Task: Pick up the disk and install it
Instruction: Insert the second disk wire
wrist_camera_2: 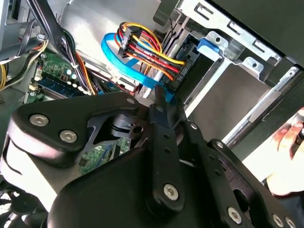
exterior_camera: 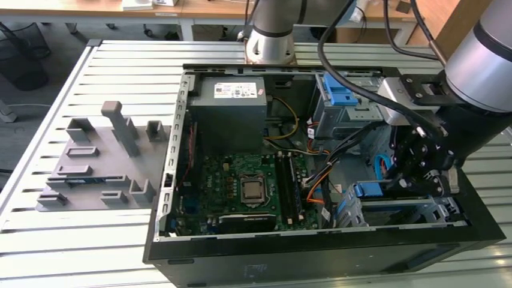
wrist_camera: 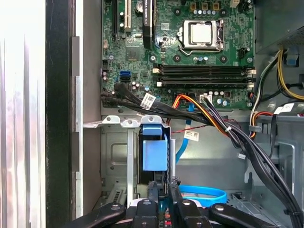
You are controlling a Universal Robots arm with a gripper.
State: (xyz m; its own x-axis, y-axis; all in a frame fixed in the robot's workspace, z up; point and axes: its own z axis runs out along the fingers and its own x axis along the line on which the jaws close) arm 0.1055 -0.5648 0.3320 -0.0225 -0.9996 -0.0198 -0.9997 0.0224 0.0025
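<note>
Gripper: your gripper hangs low inside the open computer case, at the drive cage on the exterior view's right. In the first wrist view the two fingers stand close together, straddling but not yet gripping the edge of the disk's blue bracket.
Disk: you see the disk on edge in the first wrist view, its blue bracket facing the camera, standing in the metal cage slot just below the row of silver tabs. In the exterior view its blue end shows at the top of the cage, right beside the gripper.
Cables: a black bundle runs just past the disk, with orange and red wires alongside. In the second wrist view a multicoloured power lead and a flat blue data cable end at a connector near the cage.
Hand: a person's hand rests at the case edge in the second wrist view.
Motherboard: you have the green board with its bare socket farther in.
Power supply: grey box at the far end of the case.
Outside: grey fixture block lies on the slatted table, well apart, on the exterior view's left.
</note>
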